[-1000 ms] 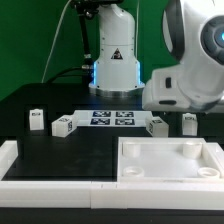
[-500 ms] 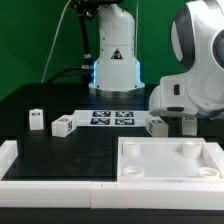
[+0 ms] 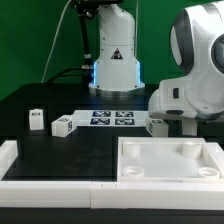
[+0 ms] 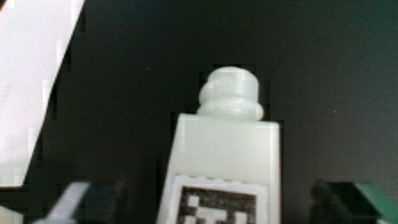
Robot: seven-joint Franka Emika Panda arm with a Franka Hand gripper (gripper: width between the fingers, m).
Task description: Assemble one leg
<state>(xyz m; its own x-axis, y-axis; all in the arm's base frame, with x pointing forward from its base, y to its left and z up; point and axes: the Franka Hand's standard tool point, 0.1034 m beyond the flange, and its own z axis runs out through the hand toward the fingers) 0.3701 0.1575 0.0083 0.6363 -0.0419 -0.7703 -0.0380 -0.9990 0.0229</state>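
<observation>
In the wrist view a white leg (image 4: 224,150) with a black-and-white tag and a rounded peg end lies on the black table between my fingertips. My gripper (image 4: 214,205) is open, one finger (image 4: 71,205) on each side of the leg with dark gaps between. In the exterior view my gripper (image 3: 188,123) is low over the table at the right, and the arm hides part of that leg. Three more legs stand on the table: one (image 3: 36,119), a second (image 3: 62,125), a third (image 3: 156,125).
The large white square panel (image 3: 150,172) with round corner sockets lies at the front right; its edge shows in the wrist view (image 4: 36,70). The marker board (image 3: 112,118) lies mid-table. A white rim (image 3: 10,160) runs along the front left.
The arm has come down and to the exterior view's right over the rightmost leg, which now is partly hidden behind it. Little moved in the last half second.
</observation>
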